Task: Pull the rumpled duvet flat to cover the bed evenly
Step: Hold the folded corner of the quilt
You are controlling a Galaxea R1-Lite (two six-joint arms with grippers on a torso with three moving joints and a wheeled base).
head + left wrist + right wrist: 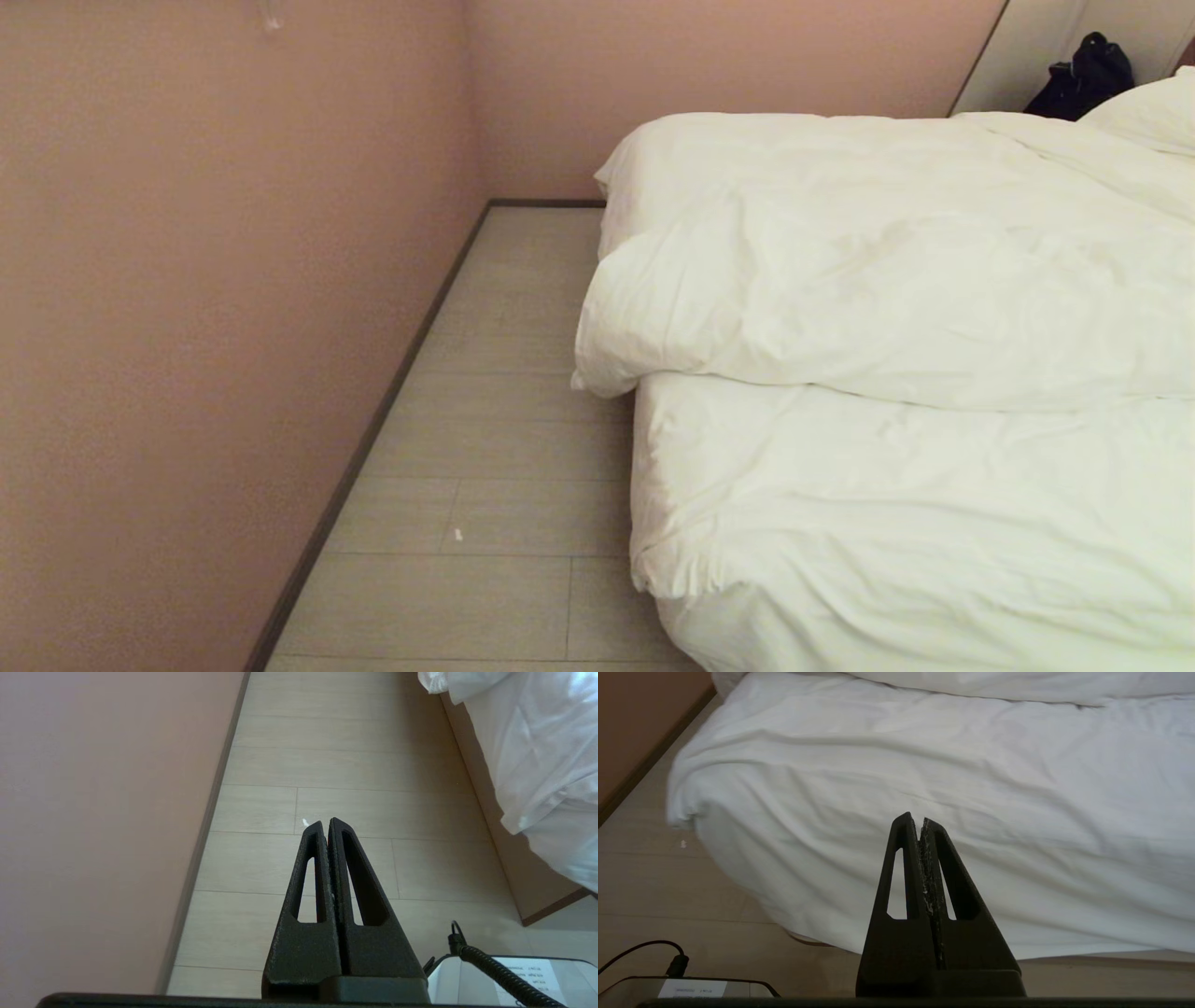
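Right wrist view: my right gripper (920, 820) pressed together, empty; duvet (1017, 686) bunched well ahead past bare bed (878, 788). Left gripper (325, 823) also together, over floor. Duvet looks soft, bulky; I'd pinch its near edge.

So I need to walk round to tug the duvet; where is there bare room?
The floor strip between wall and bed is free. The far end is narrower where the duvet overhangs.

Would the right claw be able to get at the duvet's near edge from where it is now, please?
Probably yes: the right claw, shut, faces the bare sheet, with the duvet bunched just beyond and nothing between. It would need to open first.
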